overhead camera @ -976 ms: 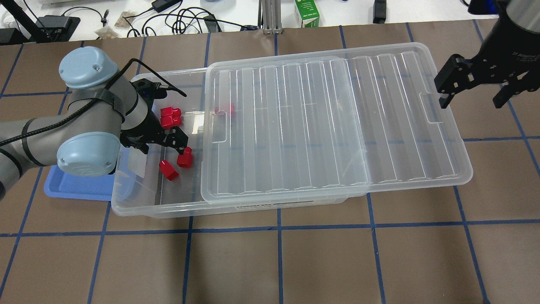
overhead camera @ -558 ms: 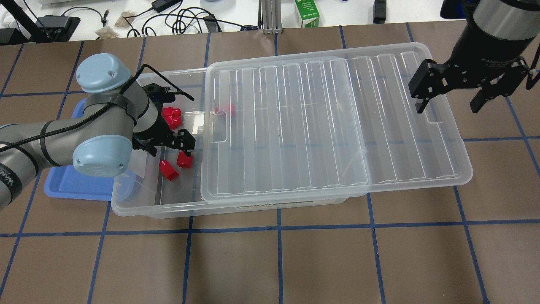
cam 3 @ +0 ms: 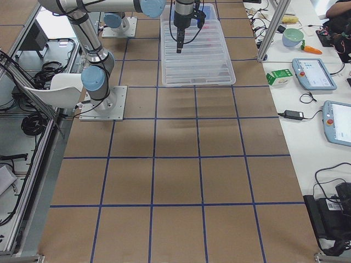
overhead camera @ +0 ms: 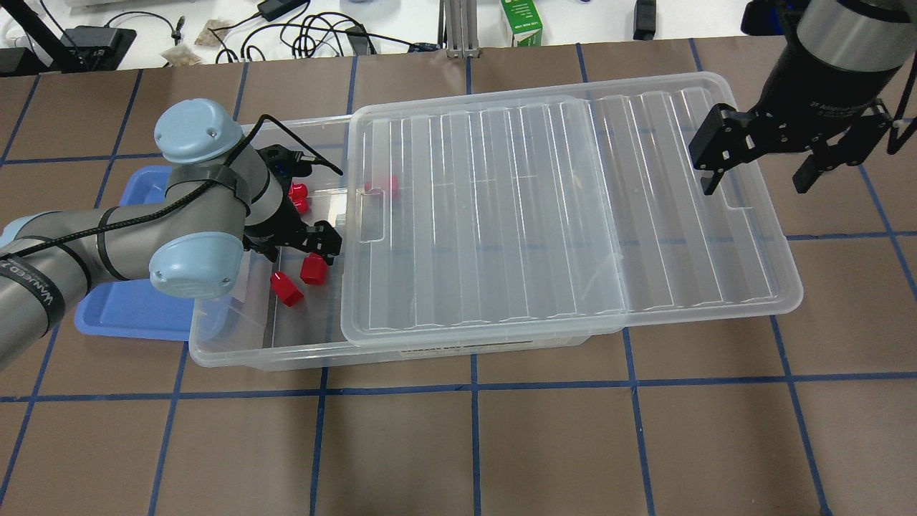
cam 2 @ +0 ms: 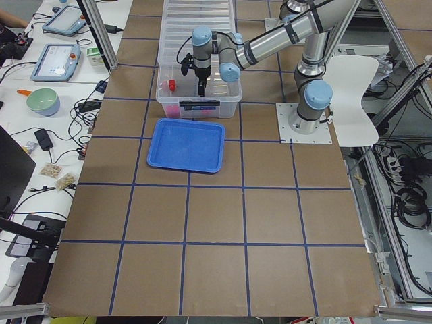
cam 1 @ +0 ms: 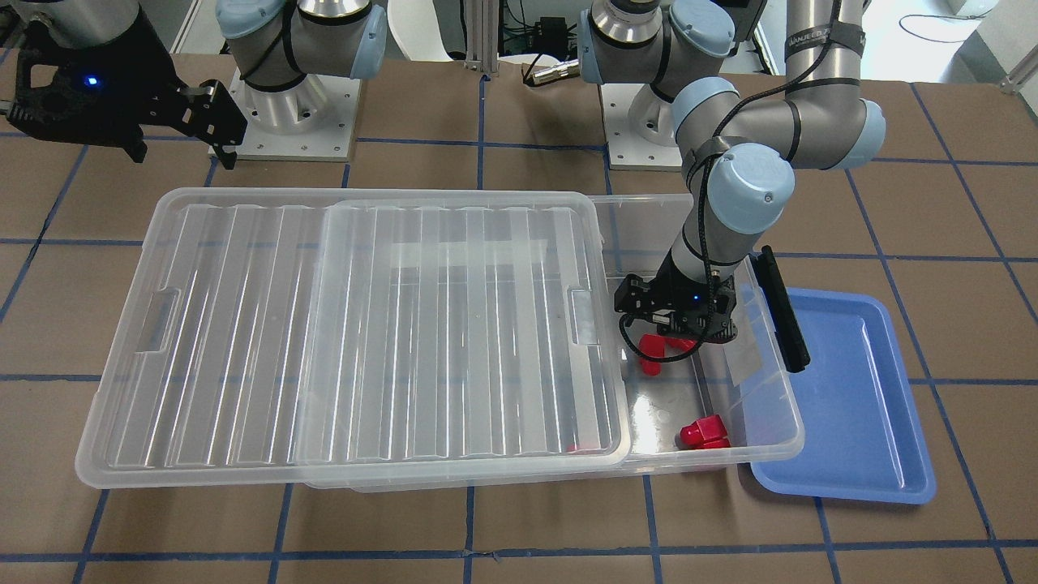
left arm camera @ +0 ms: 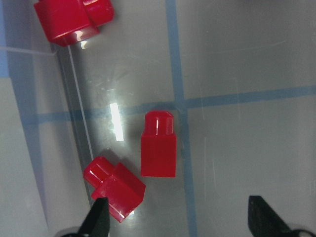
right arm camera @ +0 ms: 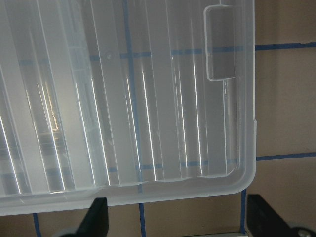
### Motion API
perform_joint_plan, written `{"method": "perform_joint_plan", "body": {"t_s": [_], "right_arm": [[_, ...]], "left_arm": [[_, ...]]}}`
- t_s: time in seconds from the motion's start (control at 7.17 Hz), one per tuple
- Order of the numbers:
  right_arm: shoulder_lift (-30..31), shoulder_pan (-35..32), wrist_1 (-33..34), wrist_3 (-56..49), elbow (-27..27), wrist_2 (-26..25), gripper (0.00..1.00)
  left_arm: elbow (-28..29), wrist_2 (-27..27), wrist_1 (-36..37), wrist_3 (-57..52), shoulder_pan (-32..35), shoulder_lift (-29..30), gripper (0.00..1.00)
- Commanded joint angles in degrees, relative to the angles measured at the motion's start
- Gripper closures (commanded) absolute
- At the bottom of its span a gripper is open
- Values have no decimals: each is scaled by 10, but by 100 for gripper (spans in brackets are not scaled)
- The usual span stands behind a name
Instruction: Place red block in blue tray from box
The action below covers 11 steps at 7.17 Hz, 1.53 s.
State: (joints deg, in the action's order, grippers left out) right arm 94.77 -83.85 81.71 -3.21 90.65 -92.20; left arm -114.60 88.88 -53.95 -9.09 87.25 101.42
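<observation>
The clear box (overhead camera: 251, 352) lies across the table, its ribbed lid (overhead camera: 559, 208) slid right so the left end is uncovered. Several red blocks lie in that end: two close together (overhead camera: 313, 269) (overhead camera: 286, 289), others by the far wall (overhead camera: 296, 198), one under the lid (overhead camera: 384, 185). My left gripper (overhead camera: 301, 247) is open, low inside the box, over the pair; the left wrist view shows them (left arm camera: 158, 146) (left arm camera: 114, 185) ahead of the spread fingertips. The blue tray (overhead camera: 129, 309) sits left of the box, bare. My right gripper (overhead camera: 759, 168) is open above the lid's right edge.
The lid (cam 1: 365, 324) overhangs the box (cam 1: 780, 405) towards the robot's right. The blue tray (cam 1: 851, 405) touches the box's end. Cables, a green carton (overhead camera: 521, 21) and devices lie on the white bench beyond the table.
My left gripper moved down, lower into the box's uncovered end, to just above the two red blocks. My right gripper moved left to over the lid's right edge. The blocks stayed put.
</observation>
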Motion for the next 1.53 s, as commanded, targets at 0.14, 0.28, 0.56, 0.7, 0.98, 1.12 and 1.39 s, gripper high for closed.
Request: {"method": "perform_joint_plan", "body": {"t_s": [0.14, 0.28, 0.56, 0.7, 0.98, 1.12, 1.39], "right_arm": [[1, 0, -1, -1, -3, -3, 0], [1, 1, -11, -2, -4, -8, 0], [1, 3, -10, -3, -6, -5, 0], [-1, 2, -9, 0, -4, -2, 0], [0, 1, -11, 3, -2, -1, 0], [1, 1, -15, 4, -2, -3, 0], [1, 1, -16, 4, -2, -3, 0]], "left_arm": [[-1, 0, 36, -1, -1, 29, 0], [-1, 0, 46, -1, -2, 35, 0], [-7, 0, 61, 0, -2, 42, 0], [-12, 0, 62, -4, -7, 43, 0], [-15, -1, 71, 2, -16, 56, 0], [-15, -34, 71, 22, -14, 59, 0], [-19, -41, 68, 28, -13, 59, 0]]}}
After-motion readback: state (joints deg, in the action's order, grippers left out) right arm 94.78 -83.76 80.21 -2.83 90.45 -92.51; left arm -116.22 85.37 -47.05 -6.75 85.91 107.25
